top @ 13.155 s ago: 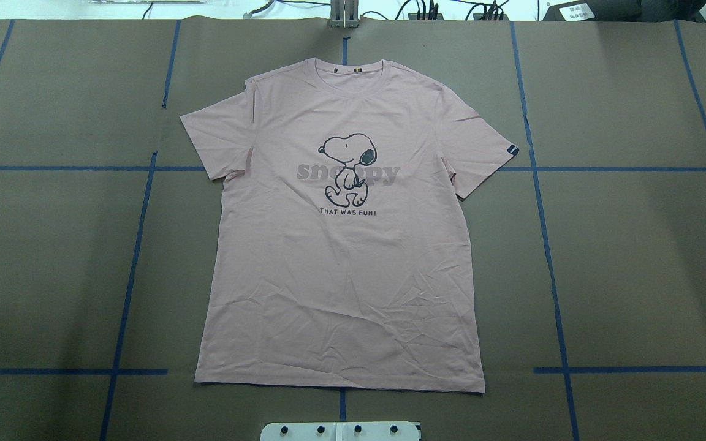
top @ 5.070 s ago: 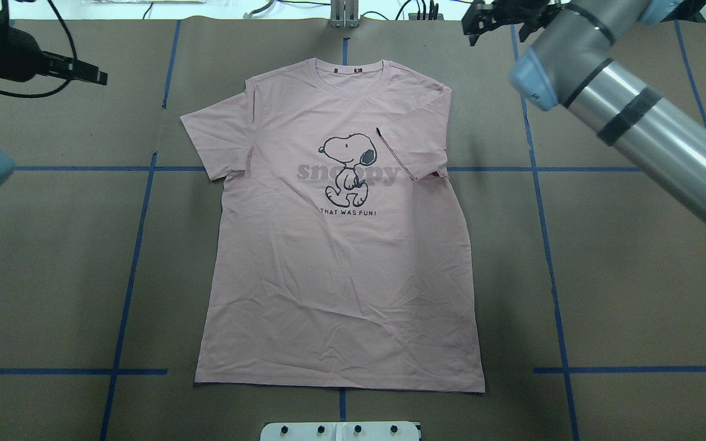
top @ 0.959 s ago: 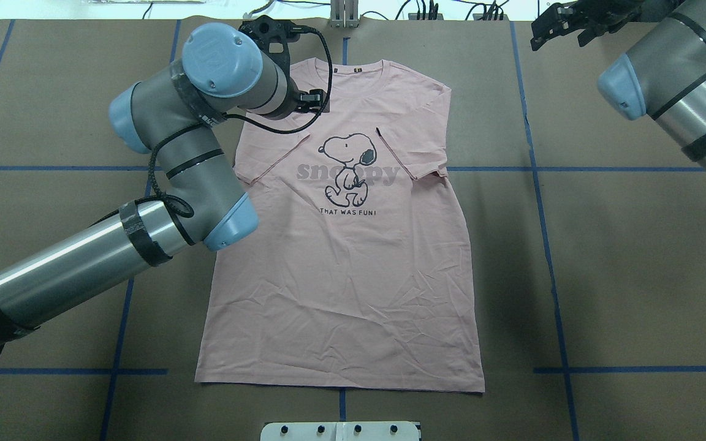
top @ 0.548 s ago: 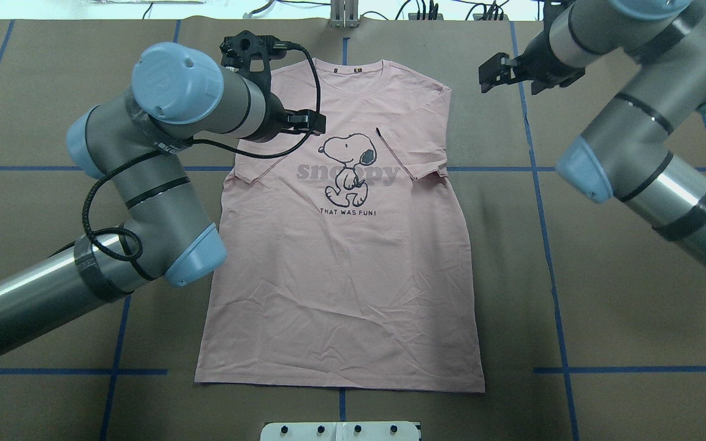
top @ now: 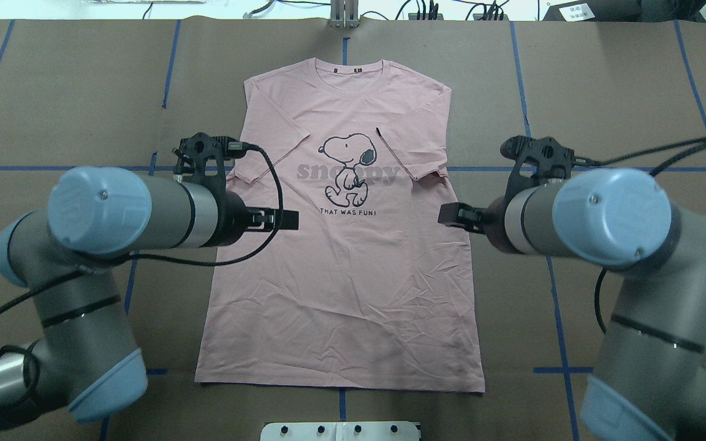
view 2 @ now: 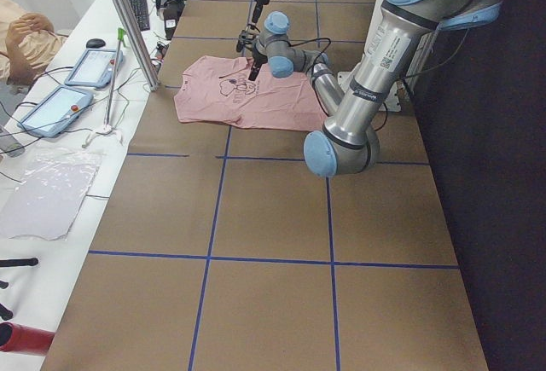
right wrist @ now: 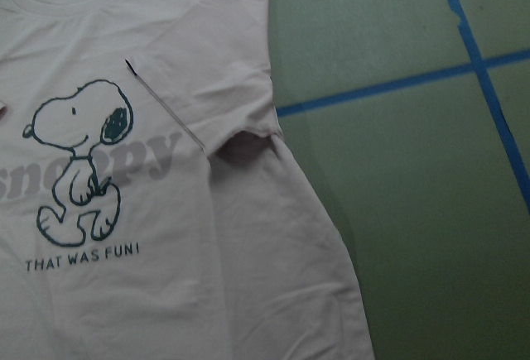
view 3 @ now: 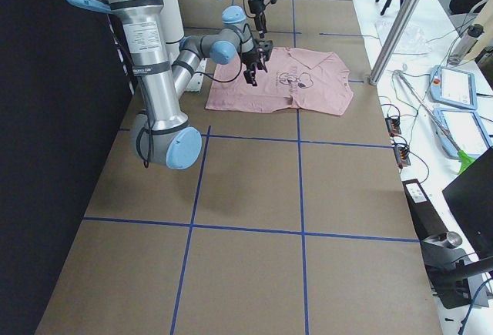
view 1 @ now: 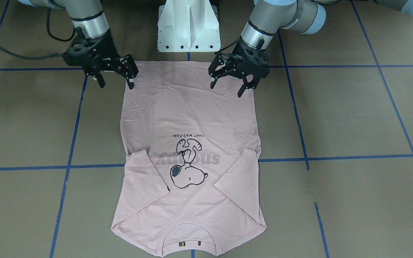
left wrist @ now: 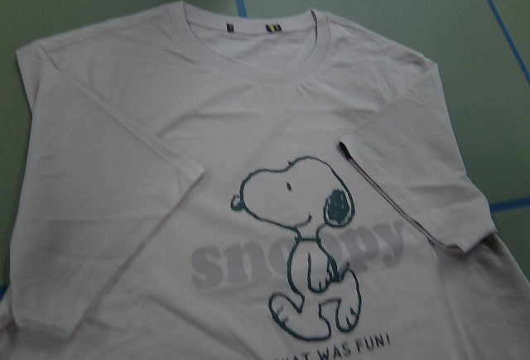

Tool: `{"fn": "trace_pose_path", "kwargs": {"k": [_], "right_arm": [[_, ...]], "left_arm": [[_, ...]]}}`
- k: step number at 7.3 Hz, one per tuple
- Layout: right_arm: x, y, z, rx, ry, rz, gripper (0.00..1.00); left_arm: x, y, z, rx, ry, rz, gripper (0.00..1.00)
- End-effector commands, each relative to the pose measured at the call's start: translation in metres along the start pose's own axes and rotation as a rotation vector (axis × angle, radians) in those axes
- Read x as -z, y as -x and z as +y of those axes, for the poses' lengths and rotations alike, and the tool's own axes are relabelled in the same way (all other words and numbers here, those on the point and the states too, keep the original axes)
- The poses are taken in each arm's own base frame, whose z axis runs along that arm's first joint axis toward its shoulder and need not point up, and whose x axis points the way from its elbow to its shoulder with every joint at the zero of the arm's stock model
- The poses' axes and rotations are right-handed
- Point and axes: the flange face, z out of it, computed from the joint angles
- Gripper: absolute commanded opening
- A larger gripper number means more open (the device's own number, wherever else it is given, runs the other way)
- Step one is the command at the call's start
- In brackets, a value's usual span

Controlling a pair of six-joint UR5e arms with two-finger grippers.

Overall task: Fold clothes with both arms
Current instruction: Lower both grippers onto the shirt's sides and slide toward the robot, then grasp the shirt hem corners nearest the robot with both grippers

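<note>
The pale pink T-shirt (view 1: pixel 188 114) lies flat, print up, collar away from the robot and hem by the robot's base. Both sleeves are folded in over the chest. It also shows in the overhead view (top: pixel 341 294) and both wrist views (left wrist: pixel 124 211) (right wrist: pixel 248 277). My left gripper (view 1: pixel 226 90) is open and empty, raised above the left middle of the shirt. My right gripper (view 1: pixel 116 86) is open and empty, raised by the shirt's right edge, about halfway down. In the overhead view the arms reach in from both sides: left gripper (top: pixel 288 219), right gripper (top: pixel 451 214).
The brown table (top: pixel 586 293) carries blue tape lines. The robot's white pedestal (view 1: pixel 188 25) stands just behind the hem. Tablets (view 2: pixel 92 66) and a metal post (view 2: pixel 128 21) stand along the operators' side beyond the collar.
The left arm has drawn back from the folded left sleeve toward the robot. The right arm has swung in from the far right corner. Both now hang about level with the shirt's middle.
</note>
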Motion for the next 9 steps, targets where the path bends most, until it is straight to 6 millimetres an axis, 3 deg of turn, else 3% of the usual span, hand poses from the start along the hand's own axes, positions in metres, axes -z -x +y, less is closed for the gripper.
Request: {"fn": "trace_pose_path", "kwargs": {"k": [1, 3, 4, 5, 9], "right_arm": [[-0.010, -0.009, 0.103, -0.065, -0.011, 0.013, 0.95], [-0.021, -0.037, 0.154, -0.061, -0.032, -0.040, 0.91], [-0.024, -0.045, 0.168, -0.067, -0.037, -0.039, 0.90], [-0.024, -0.046, 0.173, -0.059, -0.037, -0.040, 0.90], [-0.025, -0.047, 0.176, -0.054, -0.041, -0.040, 0.90]], "left_arm": [[0.007, 0.024, 0.081, 0.121, 0.069, -0.035, 1.00], [-0.006, 0.057, 0.150, 0.203, 0.097, -0.130, 0.79], [-0.011, 0.074, 0.181, 0.232, 0.117, -0.178, 0.70], [-0.015, 0.084, 0.198, 0.238, 0.119, -0.207, 0.67], [-0.021, 0.097, 0.210, 0.232, 0.132, -0.248, 0.53]]}}
